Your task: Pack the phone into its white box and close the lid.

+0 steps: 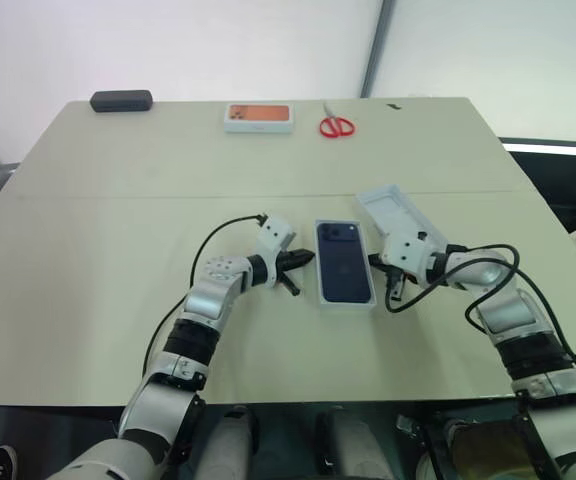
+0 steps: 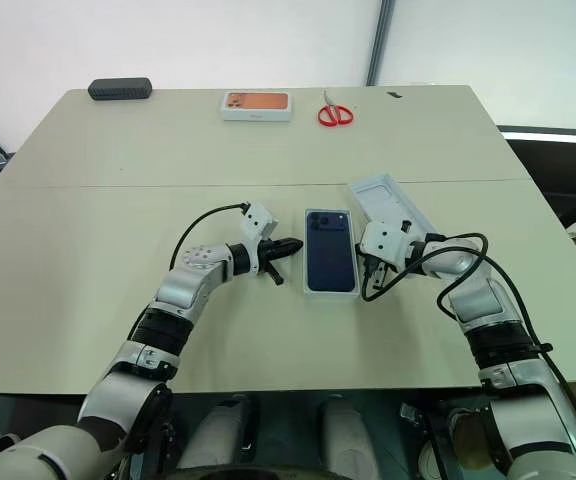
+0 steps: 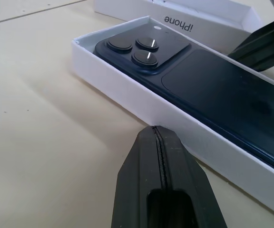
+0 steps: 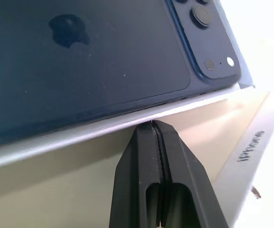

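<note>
The phone [image 1: 344, 260] already lies in the white box [image 1: 347, 299] between my 2 pincers, so closing is what remains. My left gripper [image 1: 298, 262] and right gripper [image 1: 380, 268] are both clenched, empty, just beside the box's long walls. Next I judge 1 must open for the lid [image 1: 393, 207], lying open side up just beyond my right.
</note>
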Available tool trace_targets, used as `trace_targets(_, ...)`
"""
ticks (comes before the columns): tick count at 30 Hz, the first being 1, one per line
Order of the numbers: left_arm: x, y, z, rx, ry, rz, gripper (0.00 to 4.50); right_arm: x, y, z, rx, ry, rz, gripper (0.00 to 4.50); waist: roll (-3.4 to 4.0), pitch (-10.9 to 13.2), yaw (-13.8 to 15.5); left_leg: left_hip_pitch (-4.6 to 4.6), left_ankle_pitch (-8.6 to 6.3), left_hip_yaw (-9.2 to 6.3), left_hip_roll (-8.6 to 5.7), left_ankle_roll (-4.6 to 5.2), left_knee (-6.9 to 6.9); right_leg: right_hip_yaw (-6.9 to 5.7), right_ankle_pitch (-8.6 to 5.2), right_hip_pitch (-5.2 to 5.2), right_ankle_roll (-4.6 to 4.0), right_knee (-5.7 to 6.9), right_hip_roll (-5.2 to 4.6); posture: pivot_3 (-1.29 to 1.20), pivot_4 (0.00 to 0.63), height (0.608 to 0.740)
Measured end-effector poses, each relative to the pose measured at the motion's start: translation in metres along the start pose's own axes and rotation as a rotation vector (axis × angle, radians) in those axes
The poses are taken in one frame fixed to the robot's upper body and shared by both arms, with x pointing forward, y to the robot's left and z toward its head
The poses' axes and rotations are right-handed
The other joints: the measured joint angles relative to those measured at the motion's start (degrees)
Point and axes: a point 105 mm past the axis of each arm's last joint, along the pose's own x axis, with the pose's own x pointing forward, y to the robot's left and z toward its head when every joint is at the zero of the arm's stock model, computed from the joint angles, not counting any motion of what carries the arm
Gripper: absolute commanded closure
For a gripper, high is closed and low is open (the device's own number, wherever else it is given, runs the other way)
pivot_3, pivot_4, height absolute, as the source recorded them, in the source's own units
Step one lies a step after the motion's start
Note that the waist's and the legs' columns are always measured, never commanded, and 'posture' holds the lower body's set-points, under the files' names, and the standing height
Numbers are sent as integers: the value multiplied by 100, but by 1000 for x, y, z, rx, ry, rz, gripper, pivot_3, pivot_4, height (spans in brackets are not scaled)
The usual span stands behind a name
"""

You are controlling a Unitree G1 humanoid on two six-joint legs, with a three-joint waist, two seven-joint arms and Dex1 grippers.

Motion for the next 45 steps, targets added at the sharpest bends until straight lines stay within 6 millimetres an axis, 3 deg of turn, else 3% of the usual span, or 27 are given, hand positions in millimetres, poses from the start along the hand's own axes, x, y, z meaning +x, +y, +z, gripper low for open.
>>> trace_targets(23,-4,3,1,18,12,-8,4500,-2,0,2,-24,4,6,4483,0,0,-4,1,0,1,2,0,0,2,0,-1,0,1,1,0,150,740)
trace_targets(26,-7,5,2,20,11,-8,3714,-2,-1,2,-24,4,5,4500,0,0,-4,1,0,1,2,0,0,2,0,-2,0,1,1,0,150,740)
trace_targets(32,-19,12,8,30,8,3,719,-3,-2,1,-26,8,0,4500,1,1,5,0,0,2,2,0,0,3,0,-2,0,2,0,0,150,740)
trace_targets(33,-21,14,8,31,9,7,160,-4,-2,1,-20,7,0,4245,1,1,5,0,0,2,2,0,0,3,0,-2,0,1,0,0,150,740)
trace_targets(34,-23,14,9,33,6,8,0,-5,-3,0,2,1,1,3964,1,1,6,0,0,2,2,0,0,3,0,-2,0,1,0,0,150,740)
trace_targets(36,-27,16,8,32,5,9,0,-7,-5,0,42,-7,0,3211,1,1,6,0,0,2,3,0,1,3,0,-2,0,1,-1,0,150,740)
trace_targets(42,-34,17,4,18,9,2,0,-12,-8,5,38,-25,-5,196,2,1,-6,0,0,2,4,1,0,3,0,-3,0,2,1,0,150,740)
trace_targets(45,-39,16,11,37,-6,-6,0,-14,-9,9,15,-31,-2,87,3,1,-11,0,0,3,5,0,-1,4,0,-4,0,2,2,0,150,740)
